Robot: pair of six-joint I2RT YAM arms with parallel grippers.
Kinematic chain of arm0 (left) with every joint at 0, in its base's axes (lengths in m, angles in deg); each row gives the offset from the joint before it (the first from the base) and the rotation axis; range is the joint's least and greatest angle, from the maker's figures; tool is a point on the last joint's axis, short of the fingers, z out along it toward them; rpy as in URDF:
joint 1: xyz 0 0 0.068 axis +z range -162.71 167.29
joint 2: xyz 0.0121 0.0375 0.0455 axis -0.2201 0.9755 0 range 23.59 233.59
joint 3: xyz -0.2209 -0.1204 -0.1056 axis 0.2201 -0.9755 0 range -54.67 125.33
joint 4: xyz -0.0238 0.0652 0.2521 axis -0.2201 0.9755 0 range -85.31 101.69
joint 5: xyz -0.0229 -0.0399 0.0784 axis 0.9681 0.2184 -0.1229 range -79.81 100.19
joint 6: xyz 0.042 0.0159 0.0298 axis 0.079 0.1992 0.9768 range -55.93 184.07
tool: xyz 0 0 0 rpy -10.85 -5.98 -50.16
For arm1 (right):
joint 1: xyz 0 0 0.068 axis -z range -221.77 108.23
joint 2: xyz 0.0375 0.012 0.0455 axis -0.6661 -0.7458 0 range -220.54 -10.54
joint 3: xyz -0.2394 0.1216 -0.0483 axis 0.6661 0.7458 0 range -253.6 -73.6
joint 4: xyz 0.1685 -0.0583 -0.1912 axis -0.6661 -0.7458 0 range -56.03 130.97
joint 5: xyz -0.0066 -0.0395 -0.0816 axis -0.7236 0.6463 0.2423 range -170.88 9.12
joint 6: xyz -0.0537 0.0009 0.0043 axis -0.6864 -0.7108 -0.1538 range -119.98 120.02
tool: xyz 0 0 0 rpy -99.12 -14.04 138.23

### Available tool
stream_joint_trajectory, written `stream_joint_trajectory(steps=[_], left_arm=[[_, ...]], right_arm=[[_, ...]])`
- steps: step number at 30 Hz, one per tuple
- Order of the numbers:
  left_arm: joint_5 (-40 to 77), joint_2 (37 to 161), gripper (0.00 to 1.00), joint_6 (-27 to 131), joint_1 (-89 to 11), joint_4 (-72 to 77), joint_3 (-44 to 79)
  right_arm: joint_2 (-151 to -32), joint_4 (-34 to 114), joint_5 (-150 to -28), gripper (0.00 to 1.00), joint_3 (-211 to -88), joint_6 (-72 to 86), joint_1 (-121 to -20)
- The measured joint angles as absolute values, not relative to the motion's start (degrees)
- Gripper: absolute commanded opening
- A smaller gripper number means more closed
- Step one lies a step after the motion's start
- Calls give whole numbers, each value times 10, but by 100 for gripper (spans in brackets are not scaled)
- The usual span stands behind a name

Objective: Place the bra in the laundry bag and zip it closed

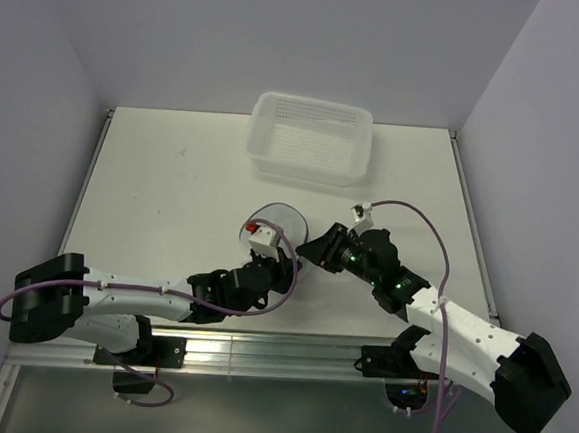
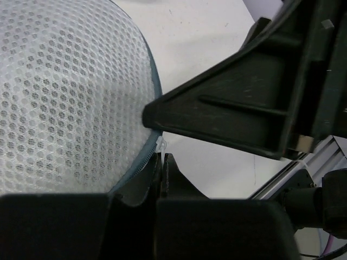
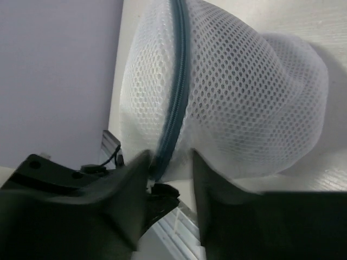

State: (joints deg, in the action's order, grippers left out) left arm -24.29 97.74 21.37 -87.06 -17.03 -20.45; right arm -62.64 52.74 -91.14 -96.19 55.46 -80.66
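The left gripper (image 2: pixel 162 168) fills the foreground, its fingers pressed together with the small white zipper pull (image 2: pixel 161 147) caught between their tips. The right gripper (image 3: pixel 171 169) has its fingers spread, one on each side of the dark zipper rim (image 3: pixel 177 92) and close against the mesh. In the left wrist view, one of its fingers meets the rim just above the pull. The laundry bag (image 3: pixel 244 97), a domed white mesh pod, rests on the white table (image 1: pixel 171 187) between the two grippers, and the visible stretch of zipper is closed. Whether the bra lies inside cannot be told through the mesh. Beyond, near the far edge and well apart from the bag, stands a white perforated basket (image 1: pixel 311 138).
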Motion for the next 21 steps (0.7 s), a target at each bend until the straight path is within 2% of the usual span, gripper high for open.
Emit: stream_joint_trajectory(steps=[3, 9, 16, 21], left_arm=[[-241, 977, 0, 215, -871, -169, -204], [-250, 968, 0, 225, -869, -165, -210], [-265, 866, 0, 220, -855, -122, -272], [-272, 803, 0, 202, -837, -88, -296]], right_arm=[[-654, 539, -911, 0, -970, 560, -810], [-671, 536, -915, 0, -992, 546, -799], [-697, 520, -957, 0, -1019, 505, -674], [-720, 506, -1032, 0, -1047, 488, -646]])
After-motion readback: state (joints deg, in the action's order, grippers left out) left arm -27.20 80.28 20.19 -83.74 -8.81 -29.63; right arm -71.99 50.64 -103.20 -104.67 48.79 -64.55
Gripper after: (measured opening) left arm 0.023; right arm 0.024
